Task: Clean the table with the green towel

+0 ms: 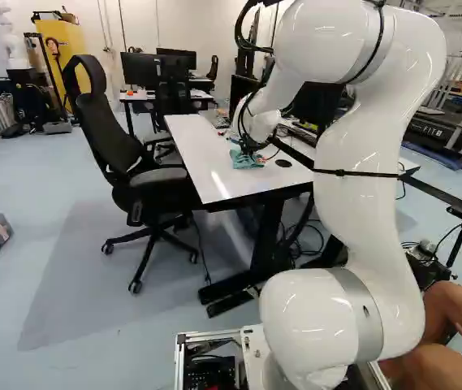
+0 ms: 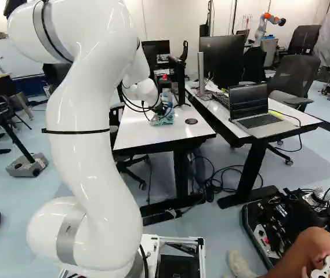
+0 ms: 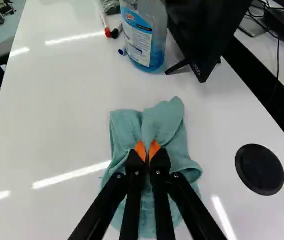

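1. The gripper [image 1: 252, 148] was low over the white table [image 1: 202, 158], its jaws drawn in close and pinching a raised fold of the green towel [image 3: 169, 120] between their orange pads [image 3: 140, 150].
2. The towel lay bunched on the tabletop under the jaws. It showed on both sides of them, and its folded upper part reached out ahead of the tips in two humps.
3. Beside the jaws, apart from the towel, a flat black disc [image 3: 259, 169] rested on the table; in the left base view it was to the right of them.
4. Ahead of the jaws, well beyond the towel's far edge, stood an upright clear bottle [image 3: 149, 37] with blue liquid in it.
5. Just beside that bottle, also ahead of the jaws, a black monitor [image 3: 201, 30] stood on the table, one of its feet near the bottle's base.
6. Farther ahead of the jaws, near the bottle on its other side, were markers [image 3: 104, 21] with red and black caps.
7. Well apart from the jaws, by the table's long edge, stood a black office chair [image 1: 161, 175], to the left of them in the left base view.
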You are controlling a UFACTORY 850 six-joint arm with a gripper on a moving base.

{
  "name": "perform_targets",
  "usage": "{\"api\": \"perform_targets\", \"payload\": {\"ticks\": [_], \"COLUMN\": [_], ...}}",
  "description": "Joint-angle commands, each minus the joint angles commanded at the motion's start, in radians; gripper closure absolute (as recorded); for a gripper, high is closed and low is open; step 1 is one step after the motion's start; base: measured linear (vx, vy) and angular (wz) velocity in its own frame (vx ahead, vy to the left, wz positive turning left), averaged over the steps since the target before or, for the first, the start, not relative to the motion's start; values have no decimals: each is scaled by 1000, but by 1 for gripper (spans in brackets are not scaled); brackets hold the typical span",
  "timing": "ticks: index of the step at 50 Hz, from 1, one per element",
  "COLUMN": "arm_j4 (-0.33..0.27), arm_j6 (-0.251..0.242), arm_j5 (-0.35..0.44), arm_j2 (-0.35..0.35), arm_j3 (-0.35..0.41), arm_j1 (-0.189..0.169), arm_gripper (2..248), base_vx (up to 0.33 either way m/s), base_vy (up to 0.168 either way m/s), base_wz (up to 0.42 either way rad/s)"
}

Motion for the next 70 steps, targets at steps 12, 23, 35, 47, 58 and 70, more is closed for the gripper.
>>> {"api": "perform_targets", "payload": {"ticks": [12, 23, 35, 47, 58, 70], "arm_j4": [0, 0, 0, 0, 0, 0], "arm_j6": [0, 0, 0, 0, 0, 0], "arm_j5": [-24, -40, -48, -54, -54, -54], "arm_j2": [0, 0, 0, 0, 0, 0], "arm_j3": [0, 0, 0, 0, 0, 0], "arm_j1": [0, 0, 0, 0, 0, 0], "arm_gripper": [222, 222, 222, 222, 222, 222], "base_vx": [0, 0, 0, 0, 0, 0], "base_vy": [0, 0, 0, 0, 0, 0], "base_wz": [0, 0, 0, 0, 0, 0]}}
